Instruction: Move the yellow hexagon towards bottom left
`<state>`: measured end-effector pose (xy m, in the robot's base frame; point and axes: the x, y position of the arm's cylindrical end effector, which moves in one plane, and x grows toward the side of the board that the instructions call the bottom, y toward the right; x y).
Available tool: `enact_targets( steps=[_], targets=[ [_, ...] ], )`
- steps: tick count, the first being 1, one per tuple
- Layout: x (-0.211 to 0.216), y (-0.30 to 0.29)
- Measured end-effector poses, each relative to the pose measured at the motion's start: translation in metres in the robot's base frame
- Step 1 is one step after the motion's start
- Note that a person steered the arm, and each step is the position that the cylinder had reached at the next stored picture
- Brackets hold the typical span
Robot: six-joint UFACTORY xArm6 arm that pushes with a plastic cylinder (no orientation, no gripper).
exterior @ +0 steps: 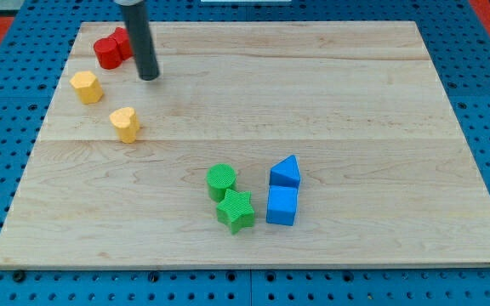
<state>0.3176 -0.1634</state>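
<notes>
The yellow hexagon sits near the board's left edge in the upper left of the view. My tip rests on the board to the right of the hexagon, a block's width or more away, not touching it. A yellow heart-shaped block lies below and to the right of the hexagon, below my tip and slightly left of it.
Two red blocks sit close together just left of the rod, above the hexagon. A green cylinder, a green star, a blue triangular block and a blue cube cluster at the bottom centre. The wooden board lies on blue pegboard.
</notes>
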Motion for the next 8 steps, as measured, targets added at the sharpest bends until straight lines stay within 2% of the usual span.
enact_targets(
  steps=[5, 8],
  targets=[
    [-0.001, -0.025],
    [0.007, -0.064]
  ],
)
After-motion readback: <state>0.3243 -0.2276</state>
